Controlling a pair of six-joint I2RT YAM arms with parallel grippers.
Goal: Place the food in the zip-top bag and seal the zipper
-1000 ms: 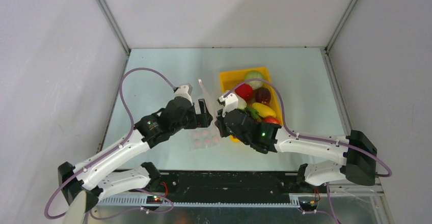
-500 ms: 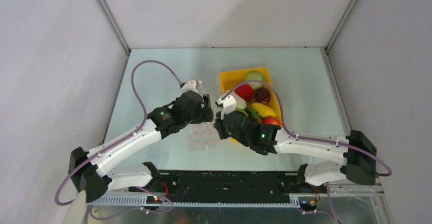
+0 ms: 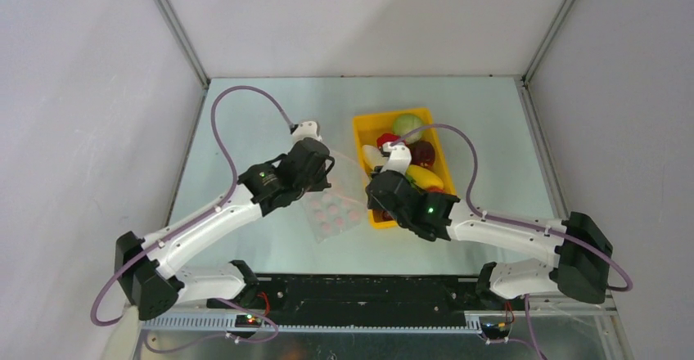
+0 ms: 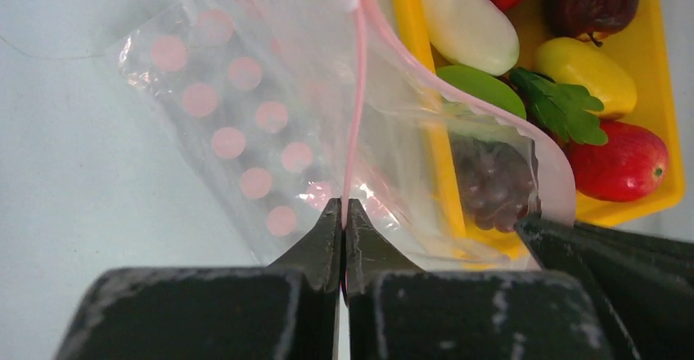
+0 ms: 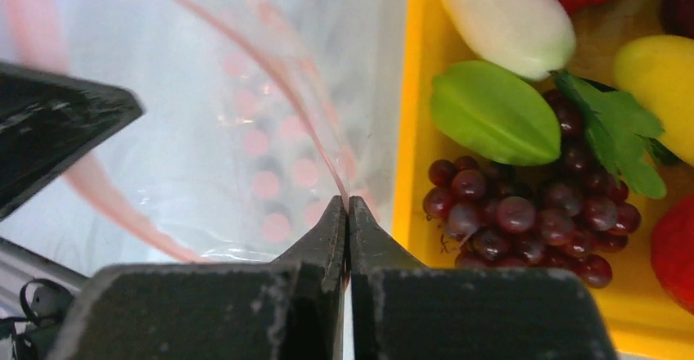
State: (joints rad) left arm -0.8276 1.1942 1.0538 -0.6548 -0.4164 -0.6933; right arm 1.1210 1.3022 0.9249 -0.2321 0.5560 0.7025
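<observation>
Left gripper (image 4: 344,213): jaws squeezed tight on the zipper (image 4: 358,90), and the pink strip runs straight ahead from the tips
Right gripper (image 5: 347,209): jaws also closed, nipping the opposite lip, whose strip curves ahead and to the left of the tips
Zip-top bag (image 4: 237,131): slung between the two pairs of jaws with its mouth drawn apart into a loop; the dotted body lies ahead and to the left of the left jaws, and it looks empty
Food (image 3: 407,124): all of it sits in the yellow tray (image 5: 405,131), whose wall stands just right of the right jaws
Nearest pieces: the grapes (image 5: 524,213) are just right of the right tips, with a green piece (image 5: 495,110) and the white radish (image 5: 503,16) farther ahead
Step in hand: I'd call it opening the mouth, with loading not yet begun
Next move: one gripper must let go to fetch a piece, and the right is best placed, with the grapes beside its tips; the left then has to keep its lip lifted alone
Watch for: floppy film, so the mouth will likely sag shut once a lip is freed
</observation>
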